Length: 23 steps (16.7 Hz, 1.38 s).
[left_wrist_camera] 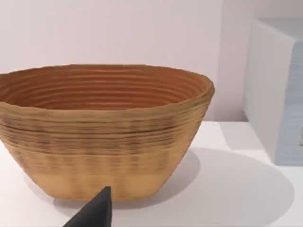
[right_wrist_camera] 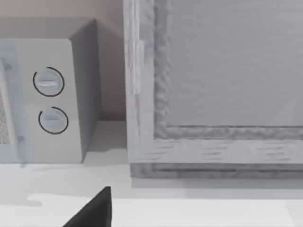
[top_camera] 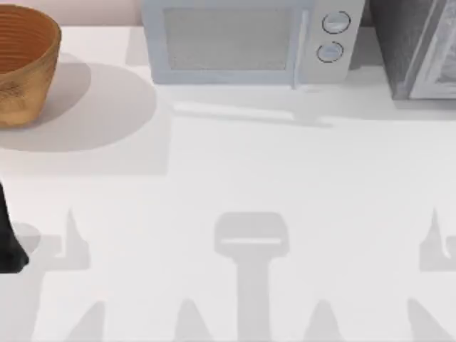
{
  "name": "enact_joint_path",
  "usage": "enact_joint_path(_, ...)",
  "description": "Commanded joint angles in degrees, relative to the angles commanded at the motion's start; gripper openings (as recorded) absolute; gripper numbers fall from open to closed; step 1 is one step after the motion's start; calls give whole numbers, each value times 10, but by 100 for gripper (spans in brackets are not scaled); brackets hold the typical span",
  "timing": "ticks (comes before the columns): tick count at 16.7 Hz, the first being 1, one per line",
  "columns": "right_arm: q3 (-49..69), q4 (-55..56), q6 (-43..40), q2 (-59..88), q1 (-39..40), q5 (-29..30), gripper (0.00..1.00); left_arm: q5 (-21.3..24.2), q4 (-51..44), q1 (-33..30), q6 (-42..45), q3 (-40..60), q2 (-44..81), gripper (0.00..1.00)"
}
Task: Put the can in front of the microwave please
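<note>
Microwave (top_camera: 242,43) at the table's (top_camera: 235,178) far edge, long axis running left–right, door and two knobs facing the near side. Woven basket (top_camera: 25,60) at far left, upright, straight ahead of the left gripper (left_wrist_camera: 94,213) (one dark fingertip in the left wrist view; spread of fingers: cannot tell). Right gripper (right_wrist_camera: 94,210) likewise one fingertip, cannot tell; ahead of it, the microwave's knob end beside a speckled-grey appliance (right_wrist_camera: 213,94).
</note>
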Motion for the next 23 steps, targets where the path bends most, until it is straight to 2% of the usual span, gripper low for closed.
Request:
enact_joint_path(4,0,0,0,0,0,0,100,1,-16,2,14,18,18,100)
enact_joint_path(8,0,0,0,0,0,0,100,1,-100,16,87,114,127,100)
enact_joint_path(19,0,0,0,0,0,0,100,-5,-475,81,411,551,725,100)
enact_joint_path(23,0,0,0,0,0,0,100,-5,-588,100,509,684,903,100)
